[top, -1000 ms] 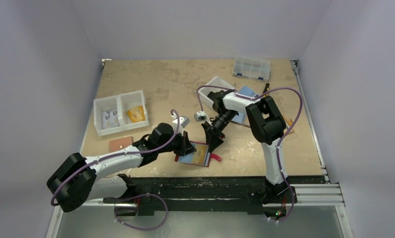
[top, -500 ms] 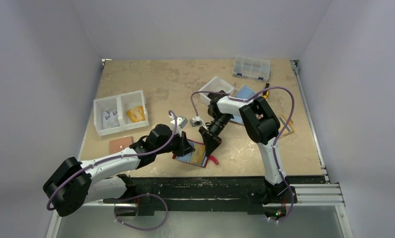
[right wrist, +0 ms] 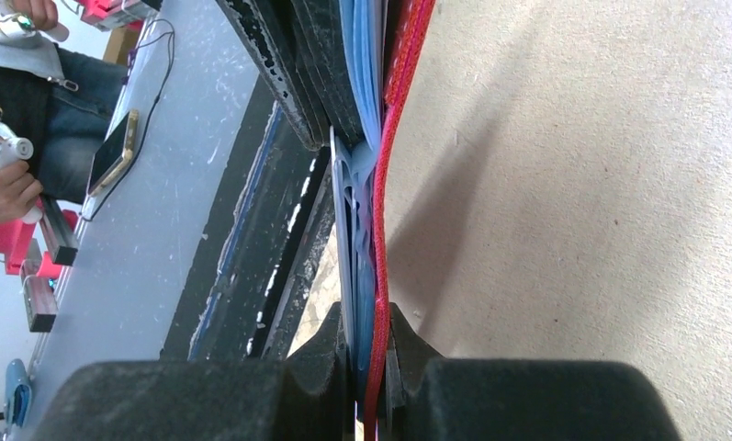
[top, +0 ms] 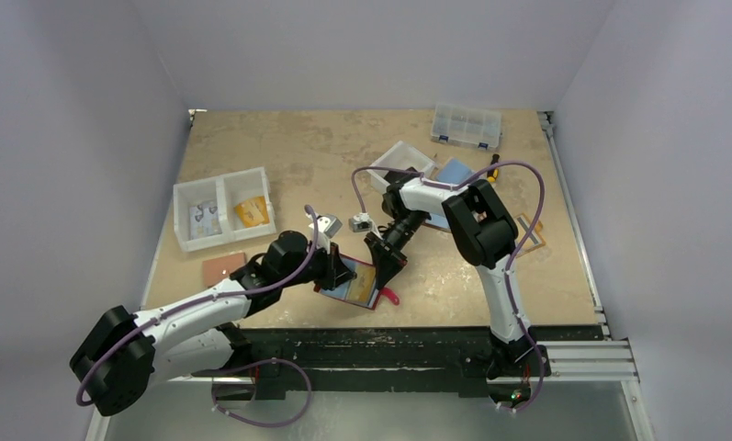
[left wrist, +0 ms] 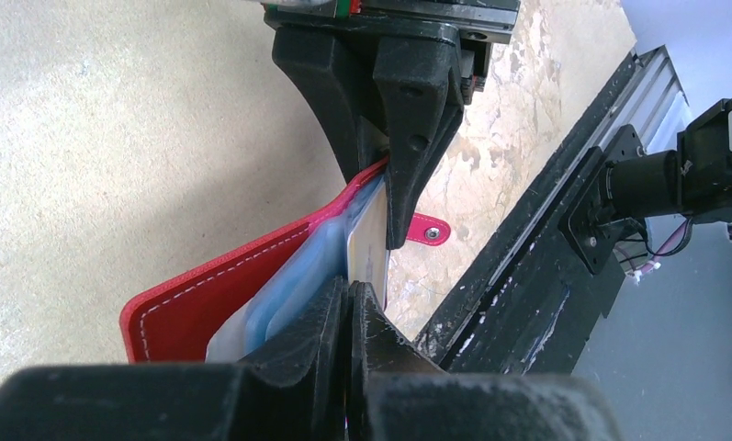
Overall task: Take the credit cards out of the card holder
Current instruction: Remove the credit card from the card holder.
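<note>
The red card holder (top: 357, 285) stands open on edge near the table's front, its strap tab (top: 391, 296) pointing right. My left gripper (top: 338, 271) meets it from the left. In the left wrist view the left gripper (left wrist: 351, 283) is shut on the edge of a pale credit card (left wrist: 369, 253), which sticks out beside the blue-tinted sleeves (left wrist: 302, 276) and the red cover (left wrist: 206, 299). My right gripper (top: 380, 267) comes from the opposite side. The right gripper (right wrist: 369, 317) is shut on the red cover (right wrist: 399, 92) and the sleeves (right wrist: 362, 211) together.
A white two-compartment tray (top: 222, 208) holding cards sits at the left, with a small tan holder (top: 223, 266) below it. A white bin (top: 400, 158) and a clear organiser box (top: 466, 125) stand at the back right. The black rail (top: 389, 335) runs along the near edge.
The right gripper has closed onto the holder's edge. Both grippers and the holder have shifted a little to the left.
</note>
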